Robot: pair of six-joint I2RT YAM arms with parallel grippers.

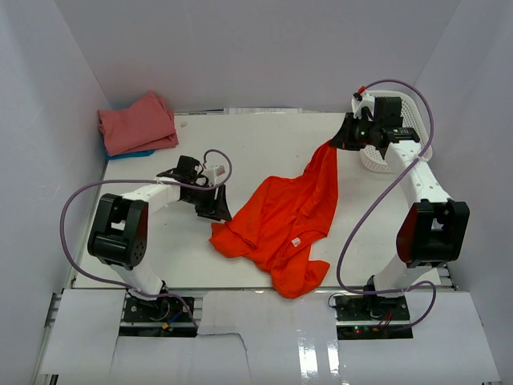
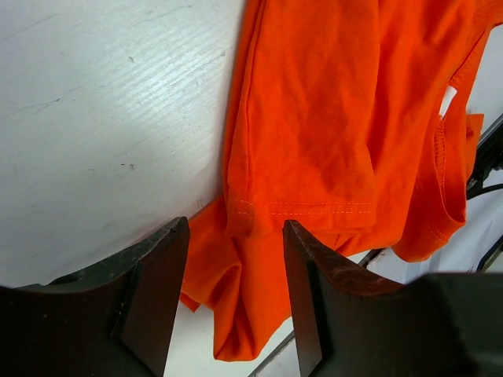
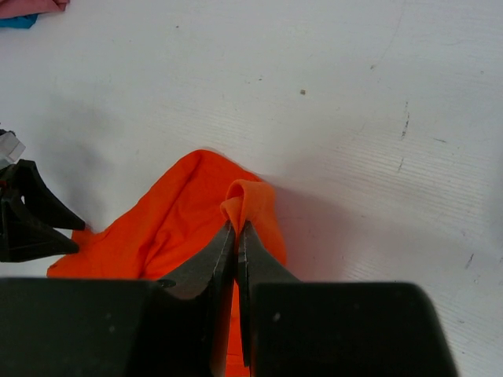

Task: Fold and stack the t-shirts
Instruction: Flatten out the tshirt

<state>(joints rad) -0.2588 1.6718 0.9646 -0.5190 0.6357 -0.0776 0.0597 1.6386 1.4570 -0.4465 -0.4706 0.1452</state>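
The large orange-red t-shirt (image 1: 284,220) lies crumpled in the middle of the table, one corner stretched up to the right. My right gripper (image 1: 337,141) is shut on that corner and holds it above the table; the pinched fold shows in the right wrist view (image 3: 250,203). My left gripper (image 1: 218,210) is open, just left of the shirt's left edge; the shirt's hem (image 2: 299,209) lies between and beyond its fingers (image 2: 161,275). A salmon-pink t-shirt (image 1: 138,123) lies folded at the back left on a blue t-shirt (image 1: 132,154), of which only an edge shows.
A white mesh basket (image 1: 397,156) stands at the back right, behind my right gripper. White walls close in the table on three sides. The orange shirt's lower end hangs near the table's front edge (image 1: 256,287).
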